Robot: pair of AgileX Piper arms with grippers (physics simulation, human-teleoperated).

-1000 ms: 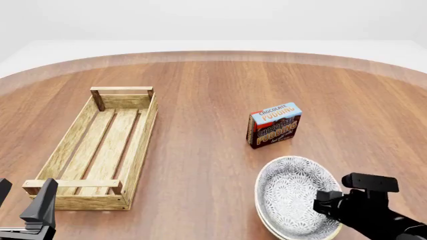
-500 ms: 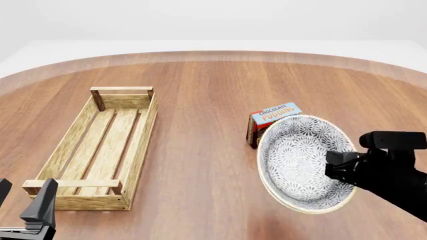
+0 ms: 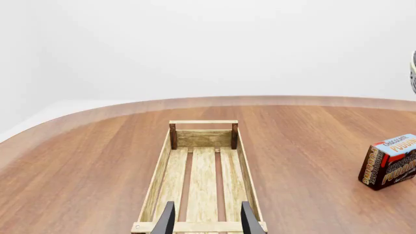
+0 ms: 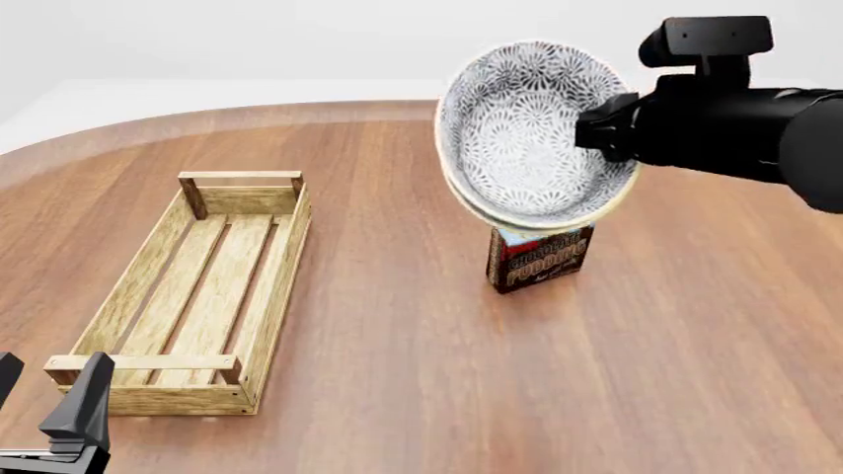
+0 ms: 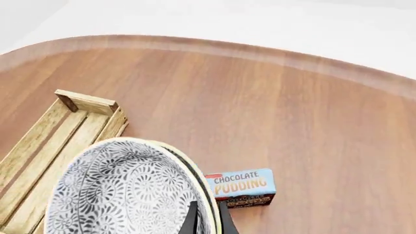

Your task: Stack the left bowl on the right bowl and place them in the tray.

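Stacked and tilted steeply, the left bowl [image 4: 527, 128] nested inside the right bowl [image 4: 464, 202], both held high above the table [image 4: 395, 326], clamped at the rim by the right gripper [image 5: 206, 220]. Only a thin cream edge of the right bowl showing behind the left one. Hiding the top of the chocolate pudding box [image 4: 538, 259] in the front view. Left gripper [image 3: 205, 220] low near the tray [image 4: 197, 286], fingers parted and holding nothing, cut off by the frame edge. Round reddish-brown wood tabletop, plain white surroundings.
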